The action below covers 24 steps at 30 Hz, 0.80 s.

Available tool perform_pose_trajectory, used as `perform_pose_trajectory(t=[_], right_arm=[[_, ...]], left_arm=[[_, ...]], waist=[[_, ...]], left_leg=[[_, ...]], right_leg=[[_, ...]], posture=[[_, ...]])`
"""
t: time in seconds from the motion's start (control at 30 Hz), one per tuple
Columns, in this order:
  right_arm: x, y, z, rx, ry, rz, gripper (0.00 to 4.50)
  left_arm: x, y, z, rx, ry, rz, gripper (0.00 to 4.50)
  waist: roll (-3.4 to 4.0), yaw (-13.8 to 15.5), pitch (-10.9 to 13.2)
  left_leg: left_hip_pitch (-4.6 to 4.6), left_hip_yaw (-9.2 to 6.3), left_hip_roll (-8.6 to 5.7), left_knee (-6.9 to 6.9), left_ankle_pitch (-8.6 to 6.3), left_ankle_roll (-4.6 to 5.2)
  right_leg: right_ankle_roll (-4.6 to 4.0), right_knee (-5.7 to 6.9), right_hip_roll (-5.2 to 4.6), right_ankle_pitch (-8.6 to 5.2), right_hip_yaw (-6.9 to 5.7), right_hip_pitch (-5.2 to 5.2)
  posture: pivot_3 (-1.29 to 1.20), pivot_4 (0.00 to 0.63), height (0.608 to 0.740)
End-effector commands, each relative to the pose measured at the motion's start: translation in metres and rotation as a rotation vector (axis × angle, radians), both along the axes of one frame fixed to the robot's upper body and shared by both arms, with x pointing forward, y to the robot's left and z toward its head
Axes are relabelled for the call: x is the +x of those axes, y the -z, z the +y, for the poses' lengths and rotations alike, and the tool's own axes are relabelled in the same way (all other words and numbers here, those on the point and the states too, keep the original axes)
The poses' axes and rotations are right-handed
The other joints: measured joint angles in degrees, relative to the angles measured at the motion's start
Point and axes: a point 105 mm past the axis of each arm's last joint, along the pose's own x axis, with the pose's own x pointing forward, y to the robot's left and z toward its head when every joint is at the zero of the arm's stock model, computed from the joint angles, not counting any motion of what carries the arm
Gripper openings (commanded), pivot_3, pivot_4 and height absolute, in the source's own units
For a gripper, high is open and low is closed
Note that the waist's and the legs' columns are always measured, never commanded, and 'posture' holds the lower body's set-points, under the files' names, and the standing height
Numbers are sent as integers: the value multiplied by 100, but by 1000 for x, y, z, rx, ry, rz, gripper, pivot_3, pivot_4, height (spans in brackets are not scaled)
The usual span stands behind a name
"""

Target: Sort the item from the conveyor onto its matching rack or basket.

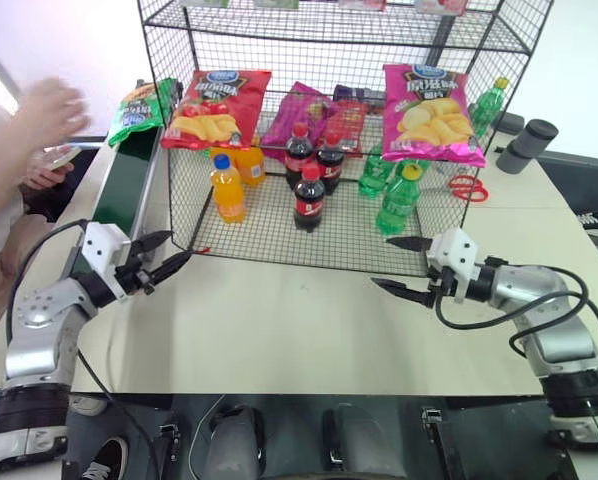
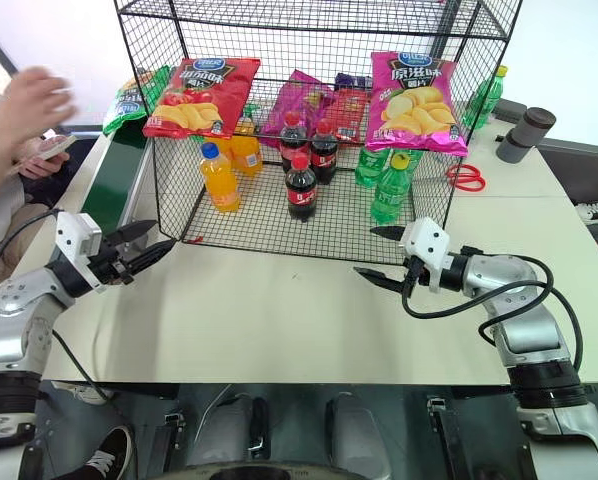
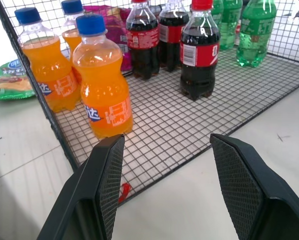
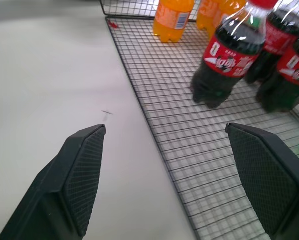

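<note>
The green chip bag (image 1: 142, 108) lies on the conveyor (image 1: 122, 180) at twelve o'clock from the left gripper (image 1: 167, 256), well apart; both grippers' fingers spread, empty.

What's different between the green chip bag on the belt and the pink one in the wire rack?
The green chip bag sits on the dark conveyor, outside the rack; the pink chip bag hangs on the rack's mesh. The green bag shows side-on and partly hidden by the wire wall; the pink one faces forward in full. Both are glossy, carry a blue oval logo, and neither is held by a claw.
</note>
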Motion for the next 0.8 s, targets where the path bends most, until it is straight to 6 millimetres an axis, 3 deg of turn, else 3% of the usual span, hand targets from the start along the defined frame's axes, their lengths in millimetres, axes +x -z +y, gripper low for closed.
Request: perform_pose_trajectory(t=[0.03, 0.23, 0.3, 0.4, 0.8], right_arm=[[-6, -17, 13, 80, -53, 11, 4010], [-9, -29, 52, 201, -122, -26, 4010], [-11, -30, 67, 263, -162, 16, 4266], [-19, -26, 88, 291, -244, 86, 4266], [-18, -27, 110, 296, -364, 104, 4266]], left_arm=[[-4, -15, 5, 15, -13, -56, 2881], [-12, -22, 17, 134, -62, -137, 2881], [-12, -28, 24, 172, -131, -201, 2881], [-20, -22, 31, 281, -171, -239, 2881], [-54, -10, 75, 596, -328, -258, 2881]], waist=[[0, -5, 0], [1, -20, 0], [0, -11, -1], [0, -5, -1], [-2, -10, -2]], left_leg=[[0, -1, 0, 0, 0, 0], [1, -5, 5, -3, 0, 0], [0, -5, 5, -2, 0, 0], [0, -6, 5, -3, 0, 0], [-2, -3, 7, -8, -4, 5]], right_leg=[[0, 0, 0, 0, 0, 0], [-1, 1, 4, 0, 1, -3], [-1, 0, 3, 0, 0, -3], [-1, 0, 0, 0, 1, -3], [-3, -3, -7, 0, -2, -9]], posture=[[0, 150, 740], [0, 150, 740], [0, 150, 740], [0, 150, 740], [0, 150, 740]])
